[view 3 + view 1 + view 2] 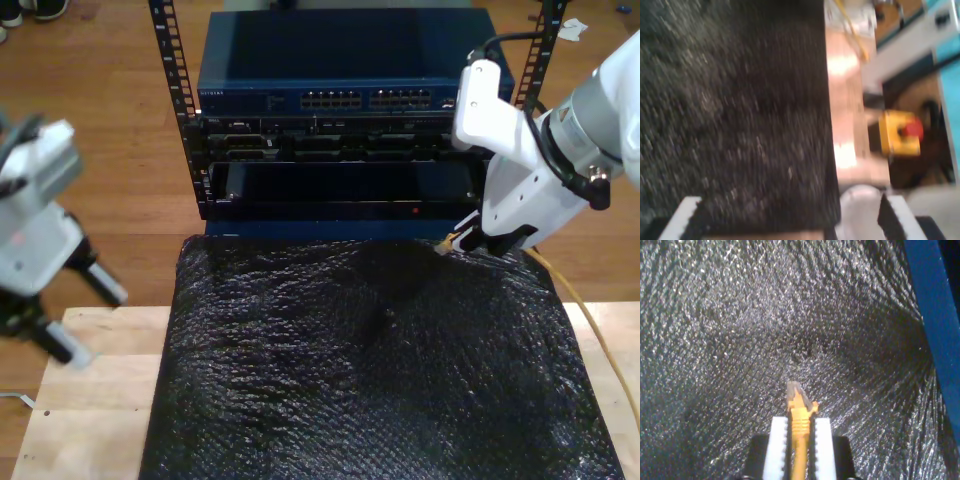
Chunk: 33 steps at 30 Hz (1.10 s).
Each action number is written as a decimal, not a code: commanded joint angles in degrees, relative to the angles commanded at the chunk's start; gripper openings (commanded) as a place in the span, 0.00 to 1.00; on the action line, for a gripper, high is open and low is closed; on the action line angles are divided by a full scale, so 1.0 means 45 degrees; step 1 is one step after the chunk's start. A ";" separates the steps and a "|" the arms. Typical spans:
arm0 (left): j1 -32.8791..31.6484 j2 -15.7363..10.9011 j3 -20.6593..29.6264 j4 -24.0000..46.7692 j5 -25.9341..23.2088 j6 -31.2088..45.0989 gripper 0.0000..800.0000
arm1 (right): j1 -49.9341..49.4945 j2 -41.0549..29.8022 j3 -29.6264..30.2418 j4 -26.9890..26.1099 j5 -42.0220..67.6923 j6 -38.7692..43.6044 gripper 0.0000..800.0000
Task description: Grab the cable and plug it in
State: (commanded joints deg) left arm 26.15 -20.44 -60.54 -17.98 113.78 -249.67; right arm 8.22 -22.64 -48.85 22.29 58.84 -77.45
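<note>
Cable (800, 440) sits pinched between the fingers (778, 450) of my second gripper (800, 432), just behind the boot; the clear plug (794, 392) sticks out past the fingertips, free in the air above the black mat (740, 340). In the exterior view that gripper (478, 240) hovers at the mat's far edge on the exterior view's right, near the rack (340, 120) but well below the switch (345, 85) and its port row (385, 100). The rest of the cable (590, 320) trails down along the mat's edge on the same side.

My first gripper (785, 220) is wide and holds nothing; it hangs over the mat's edge and the wooden tabletop (847, 100), at the exterior view's left (85, 310).

Risks you should watch:
- Plug orientation. You cannot tell from these pictures which way the latch tab faces; if it is wrong for the port, it will jam, not click.
- Grip is on the soft boot only. Any push against the port face could make the plug pivot or slide back through the fingers.
- Trailing slack may snag on the mat or the tabletop's corner as the arm rises, dragging the plug off line.
- Ports are small and close-packed; a slight miss hits the frame or a neighbouring port.
- Arm body is close to the rack's post (545, 40); lifting could brush it.
</note>
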 joint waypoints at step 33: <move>0.7619 -0.1192 0.6681 0.6681 -0.3458 1.1311 1.00 | 0.0000 0.0449 0.0156 -0.0332 0.0000 0.0000 0.00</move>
State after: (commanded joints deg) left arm 60.44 -25.80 -30.47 12.09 98.22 -198.77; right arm 8.22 -20.62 -48.14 20.79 58.84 -77.45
